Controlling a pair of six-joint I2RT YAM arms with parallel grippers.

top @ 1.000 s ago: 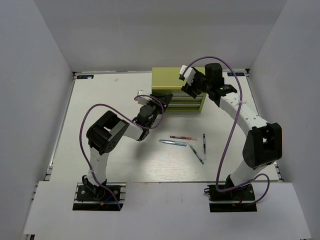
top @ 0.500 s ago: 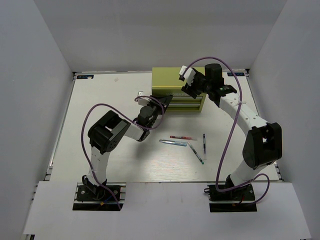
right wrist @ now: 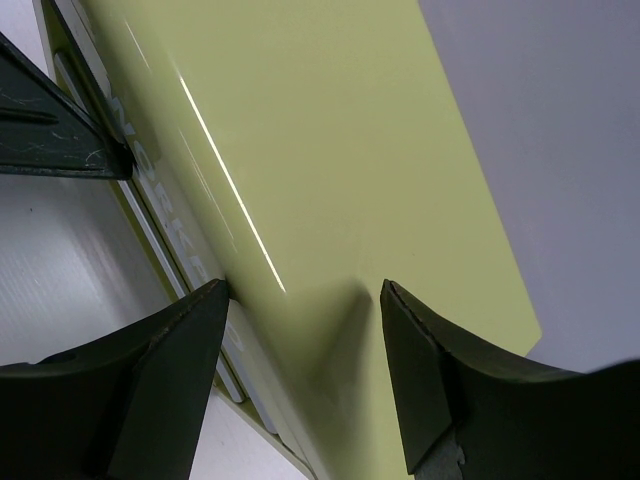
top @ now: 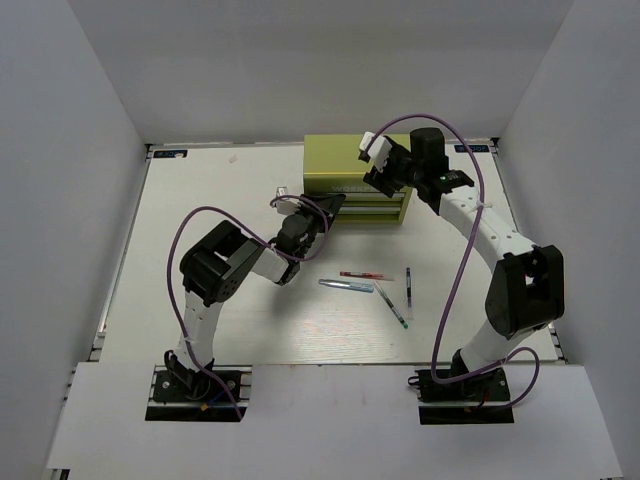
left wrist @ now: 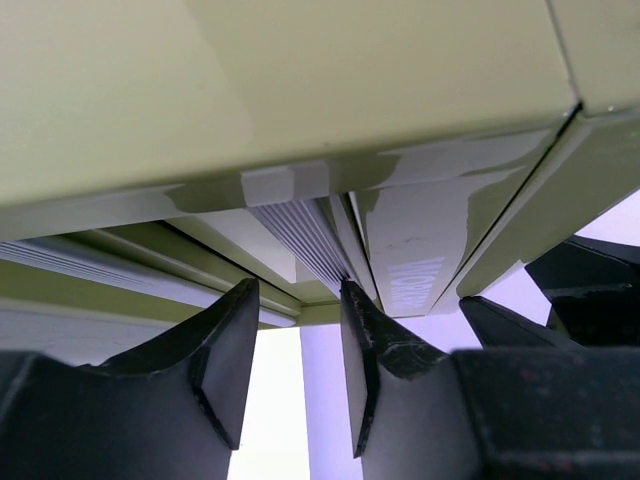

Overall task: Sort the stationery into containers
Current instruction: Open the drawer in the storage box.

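The yellow-green chest [top: 335, 160] stands at the back of the table with its two drawers facing me. My left gripper [top: 332, 203] is open at the left end of the drawer fronts; in the left wrist view [left wrist: 298, 300] its tips sit just below a ribbed drawer handle [left wrist: 300, 232]. My right gripper [top: 373, 177] is open and empty over the chest's top [right wrist: 300, 150] near its front edge. A red pen [top: 364, 275], a light blue pen [top: 345, 285], a dark green pen [top: 393, 306] and a whitish pen [top: 409, 288] lie on the table in front of the chest.
White walls close in the table on three sides. Purple cables loop from both arms. The pens lie between the two arms, nearer the right arm's base [top: 465, 385].
My left arm has stayed at the chest's drawer fronts. The right arm and the pens have not moved.
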